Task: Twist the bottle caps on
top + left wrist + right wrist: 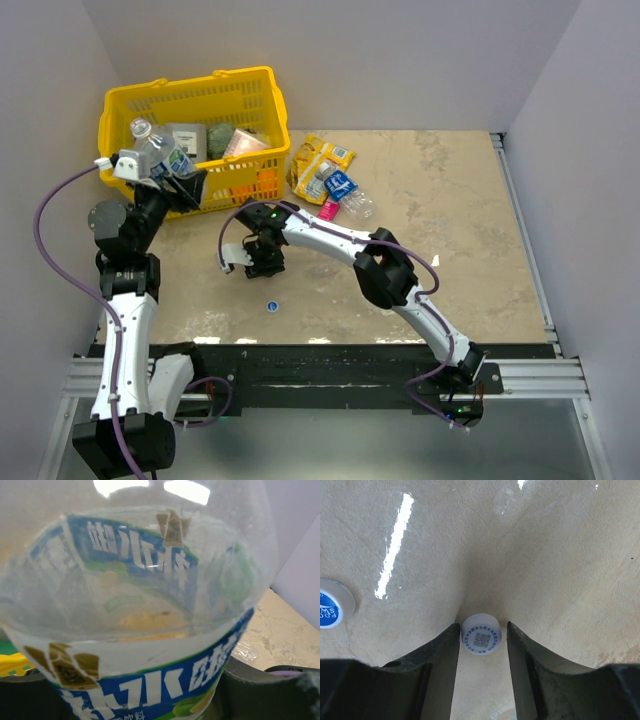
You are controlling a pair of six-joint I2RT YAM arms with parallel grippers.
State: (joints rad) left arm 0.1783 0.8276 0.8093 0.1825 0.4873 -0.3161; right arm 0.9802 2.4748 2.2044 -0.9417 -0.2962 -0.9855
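Left gripper (180, 176): clamped on pale-labelled bottle (150, 605), aloft at near-left corner of yellow basket (250, 85). Right gripper (482, 630): low at table (545, 555), jaws parted astride whitish cap (481, 639) (slim gaps visible). Blue cap (271, 305): loose on table nearby.

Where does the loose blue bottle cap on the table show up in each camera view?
Top external: blue cap on the table, just below the right gripper in the picture.
Left wrist: not in it; the held bottle fills the view.
Right wrist: blue cap at the left edge, partly cut off.
Shared landmark: the right gripper, down at the table.
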